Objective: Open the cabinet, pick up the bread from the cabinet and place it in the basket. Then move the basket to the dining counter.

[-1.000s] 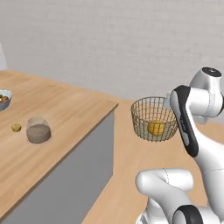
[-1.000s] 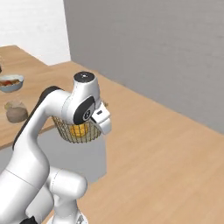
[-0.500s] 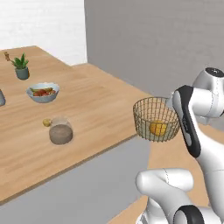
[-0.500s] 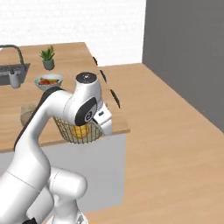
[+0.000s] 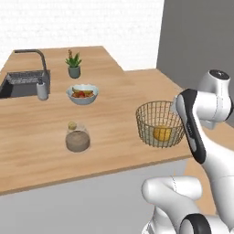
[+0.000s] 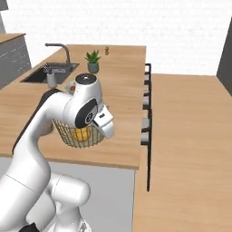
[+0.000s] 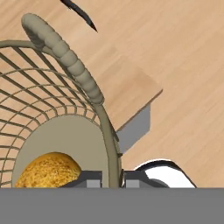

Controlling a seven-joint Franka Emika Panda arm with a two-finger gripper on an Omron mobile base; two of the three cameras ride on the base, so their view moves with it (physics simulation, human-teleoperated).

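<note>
**Basket in my grip over the dining counter's corner**

My gripper (image 7: 113,178) is clamped on the rim of the basket (image 5: 159,124), one finger either side of the wire. The bread (image 7: 49,170) lies on the basket's beige base, just inside my fingers. Below the gripper I see the dining counter (image 5: 41,141), with the basket hanging above its near corner. Out beyond the basket on the wood are a round brown jar (image 5: 77,139), a fruit bowl (image 5: 82,93), a potted plant (image 5: 73,64) and the sink (image 5: 23,83).
</note>
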